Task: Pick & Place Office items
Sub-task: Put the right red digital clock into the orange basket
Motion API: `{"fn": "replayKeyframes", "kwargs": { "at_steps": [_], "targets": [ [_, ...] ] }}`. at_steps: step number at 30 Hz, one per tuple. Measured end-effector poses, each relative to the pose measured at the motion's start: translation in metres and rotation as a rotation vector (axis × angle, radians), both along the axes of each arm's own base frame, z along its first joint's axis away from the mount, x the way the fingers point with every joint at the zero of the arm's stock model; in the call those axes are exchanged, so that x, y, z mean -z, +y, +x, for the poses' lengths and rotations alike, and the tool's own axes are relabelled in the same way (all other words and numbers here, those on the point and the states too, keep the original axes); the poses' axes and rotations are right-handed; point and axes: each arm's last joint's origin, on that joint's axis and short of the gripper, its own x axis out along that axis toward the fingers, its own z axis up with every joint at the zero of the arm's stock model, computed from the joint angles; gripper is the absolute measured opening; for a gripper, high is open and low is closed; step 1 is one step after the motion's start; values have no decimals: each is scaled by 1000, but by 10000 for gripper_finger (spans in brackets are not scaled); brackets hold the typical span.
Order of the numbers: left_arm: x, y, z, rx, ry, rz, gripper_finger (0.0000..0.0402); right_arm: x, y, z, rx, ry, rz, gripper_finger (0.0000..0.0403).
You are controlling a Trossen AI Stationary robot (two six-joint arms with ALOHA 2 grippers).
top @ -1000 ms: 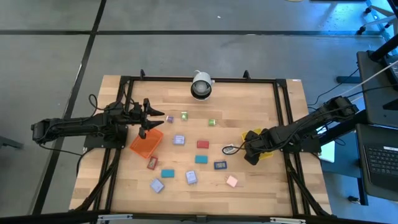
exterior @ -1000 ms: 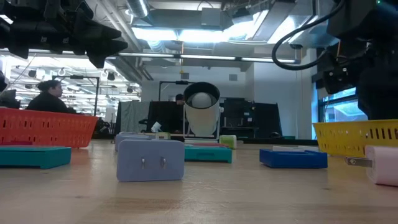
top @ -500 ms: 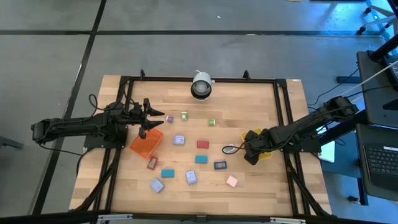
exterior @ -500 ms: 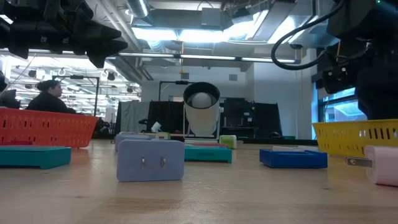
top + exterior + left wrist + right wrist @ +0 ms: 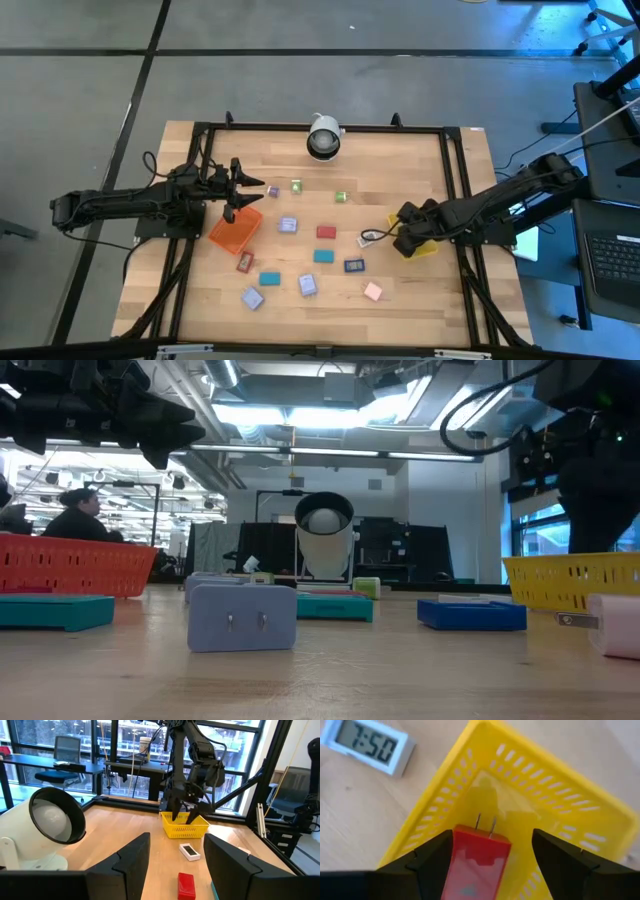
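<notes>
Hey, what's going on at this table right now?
Two robot arms are sorting small office items into trays. The right gripper has released a red plug block into the yellow tray; a small digital clock lies just outside that tray. The left gripper waits, open and empty, above the orange tray. About ten more small blocks are scattered on the wooden table between the trays.

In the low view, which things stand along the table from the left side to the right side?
Red slotted plastic tray → flat teal block → lavender plug block with two prongs → white round lamp → flat dark blue block → yellow slotted plastic tray → pale pink block.
</notes>
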Motion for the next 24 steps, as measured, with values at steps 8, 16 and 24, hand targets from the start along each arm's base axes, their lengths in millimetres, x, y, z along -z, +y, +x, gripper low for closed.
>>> {"fn": "replayKeyframes", "kwargs": {
  "at_steps": [8, 16, 24],
  "targets": [
    [1, 1, 1, -21, 5, -17, 184, -33, -5, -2, 28, -160, -85, 268],
    [-10, 1, 1, -13, -45, 49, 216, -72, -8, 10, 11, -340, -347, 268],
    [-18, 0, 2, 3, -40, 47, 230, -80, -14, 11, 86, -426, -674, 268]
  ]
}}
